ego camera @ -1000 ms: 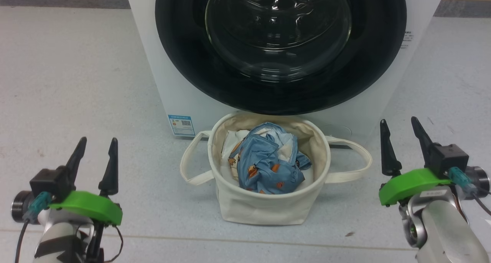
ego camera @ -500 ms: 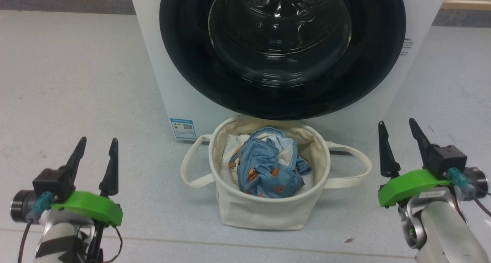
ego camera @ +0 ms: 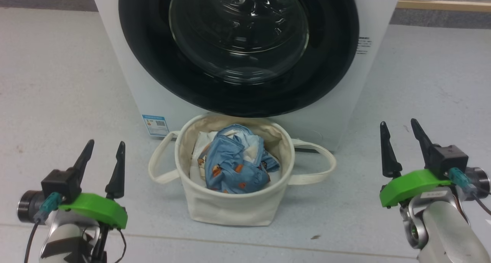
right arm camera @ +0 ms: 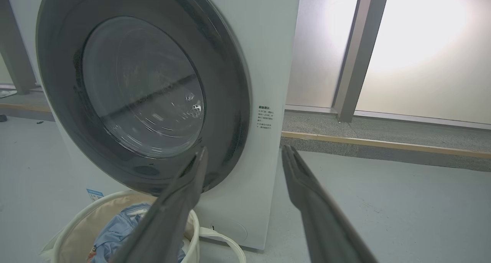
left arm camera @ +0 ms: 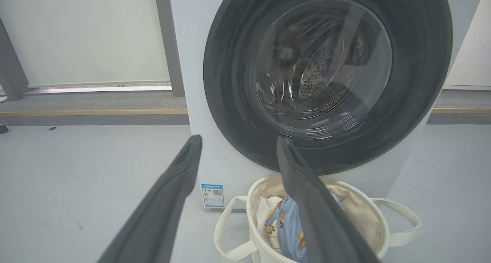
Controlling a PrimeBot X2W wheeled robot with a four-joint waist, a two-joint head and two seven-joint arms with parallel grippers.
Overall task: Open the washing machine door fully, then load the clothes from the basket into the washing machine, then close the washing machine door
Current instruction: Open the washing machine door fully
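Washing machine door (ego camera: pixel 238 44) – round, black-rimmed, with its glass bowl at the centre – sits shut against the front of the white washing machine (ego camera: pixel 157 101), so the first step, opening it, is the one in hand and has not begun.

The basket (ego camera: pixel 230 209) stands on the floor just in front of the machine, below the door's lower rim, with the clothes (ego camera: pixel 230 167) inside it. The left tool (ego camera: pixel 106 143) hovers in front of the machine toward its left side, and the right tool (ego camera: pixel 398 121) toward its right side. Both have fingers spread wide, hold nothing, and are well apart from the machine.

Next, one tool must reach the washing machine door's rim and pull it outward – which side carries the catch I cannot tell from these views. The basket, so close under the door, may hinder the swing.

Count: one machine, one door, one basket with two loop handles, two tools, one blue label sticker (ego camera: pixel 155 124). The clothes are a light blue printed piece over cream fabric, perhaps two or three garments.
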